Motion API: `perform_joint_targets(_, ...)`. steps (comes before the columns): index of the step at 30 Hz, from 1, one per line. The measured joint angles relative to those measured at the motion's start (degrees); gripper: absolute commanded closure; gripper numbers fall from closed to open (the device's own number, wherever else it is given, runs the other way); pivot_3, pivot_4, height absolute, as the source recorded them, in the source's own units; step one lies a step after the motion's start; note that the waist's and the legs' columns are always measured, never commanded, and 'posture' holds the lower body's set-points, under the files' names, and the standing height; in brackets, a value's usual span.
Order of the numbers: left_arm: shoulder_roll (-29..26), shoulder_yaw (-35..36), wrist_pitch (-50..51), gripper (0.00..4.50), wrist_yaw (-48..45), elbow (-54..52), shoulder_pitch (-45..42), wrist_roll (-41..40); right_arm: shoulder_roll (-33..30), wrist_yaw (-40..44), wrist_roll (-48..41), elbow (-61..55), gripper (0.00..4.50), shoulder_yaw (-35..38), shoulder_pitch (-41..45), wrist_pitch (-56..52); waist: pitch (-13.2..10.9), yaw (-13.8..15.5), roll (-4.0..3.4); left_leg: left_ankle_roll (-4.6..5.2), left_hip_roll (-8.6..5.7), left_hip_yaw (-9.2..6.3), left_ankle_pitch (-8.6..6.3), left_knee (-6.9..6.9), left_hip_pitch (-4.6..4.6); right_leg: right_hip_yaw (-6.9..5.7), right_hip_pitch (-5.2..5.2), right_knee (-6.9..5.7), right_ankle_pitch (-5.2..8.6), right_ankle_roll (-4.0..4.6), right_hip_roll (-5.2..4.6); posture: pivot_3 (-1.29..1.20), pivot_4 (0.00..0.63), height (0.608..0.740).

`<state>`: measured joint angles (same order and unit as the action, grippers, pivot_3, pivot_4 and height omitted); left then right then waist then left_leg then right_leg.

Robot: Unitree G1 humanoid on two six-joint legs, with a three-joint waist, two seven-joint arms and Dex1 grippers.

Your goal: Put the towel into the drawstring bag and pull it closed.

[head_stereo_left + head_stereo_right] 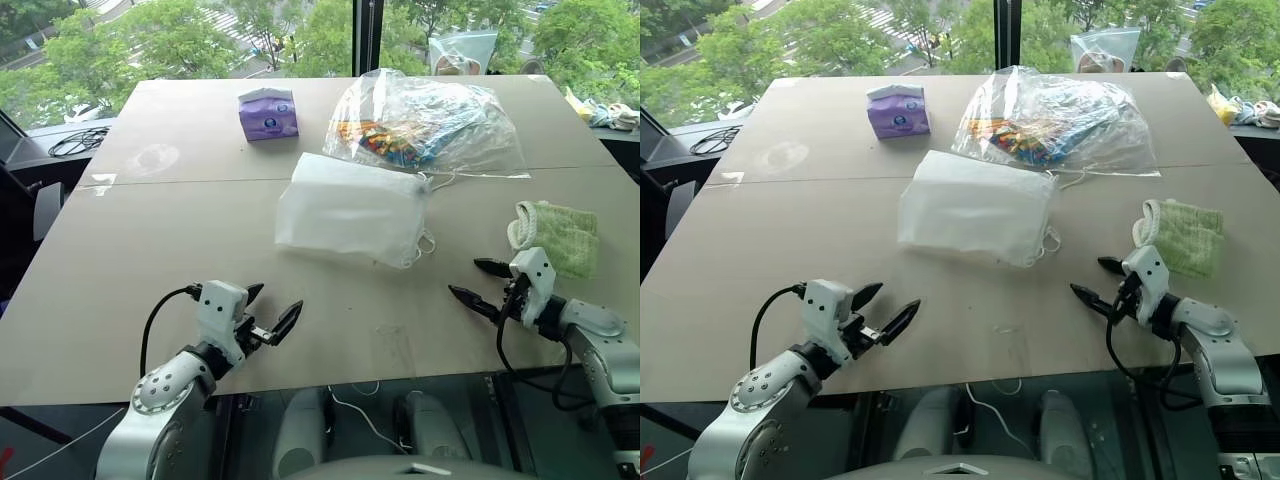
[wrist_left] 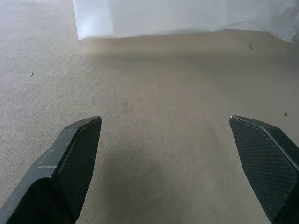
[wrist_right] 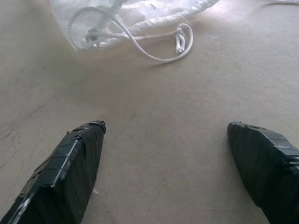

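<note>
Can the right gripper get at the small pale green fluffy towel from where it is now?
Probably yes. The towel lies just beyond the open right gripper on bare table, nothing between them, though the gripper points toward the white drawstring bag.

I see my left gripper (image 2: 166, 154) with two black textured fingers (image 2: 70, 168) spread wide above the bare beige tabletop (image 2: 159, 88); beyond them lies the edge of the white thin fabric drawstring bag (image 2: 177, 16).

The beige counter (image 1: 150, 250) carries the white drawstring bag (image 1: 350, 208) at its middle, a clear plastic bag (image 1: 425, 125) just behind it, a purple tissue pack (image 1: 268, 113) farther left, and the green towel (image 1: 560, 235) at the right.
</note>
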<state>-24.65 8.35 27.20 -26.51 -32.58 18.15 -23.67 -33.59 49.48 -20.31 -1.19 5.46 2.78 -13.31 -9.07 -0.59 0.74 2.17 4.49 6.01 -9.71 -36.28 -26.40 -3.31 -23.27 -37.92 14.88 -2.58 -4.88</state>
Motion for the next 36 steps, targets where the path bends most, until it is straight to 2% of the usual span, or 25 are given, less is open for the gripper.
perform_joint_targets(22,-1.1,0.0,5.3,0.0,0.3,-3.0,-3.6,-2.2,0.3,1.4,-0.6,0.2,0.05,0.0,0.0,1.6,0.0,0.1,0.0,0.0,-0.07,0.0,0.0,0.0,0.0,0.0,0.0,-0.01,0.0,0.0,0.02,0.0,0.15,0.74)
perform_joint_targets(28,-0.8,-6.2,6.9,0.0,-1.3,-1.4,-14.0,-2.8,-0.5,1.8,-4.1,-2.1,0.05,3.2,-1.6,0.1,0.0,0.9,-0.02,0.01,-0.19,0.0,0.01,-0.01,0.0,0.0,0.04,-0.01,-0.01,-0.01,0.03,0.0,0.15,0.74)
perform_joint_targets(33,4.8,-16.3,8.3,0.0,-3.8,5.7,-28.2,-2.7,-2.9,1.9,-10.8,-10.1,0.05,7.9,-5.6,-6.1,0.0,1.7,0.0,0.26,-0.23,-0.08,0.16,-0.08,0.0,0.0,0.19,-0.01,-0.02,-0.03,0.12,0.0,0.15,0.74)
perform_joint_targets(36,6.9,-21.5,8.3,0.0,-6.3,8.8,-33.0,-2.3,-3.6,1.2,-11.4,-12.6,0.05,8.1,-6.0,-7.2,0.0,1.2,-0.01,0.28,-0.2,-0.07,0.17,-0.08,0.01,0.07,0.17,-0.02,-0.03,-0.06,0.22,0.0,0.15,0.74)
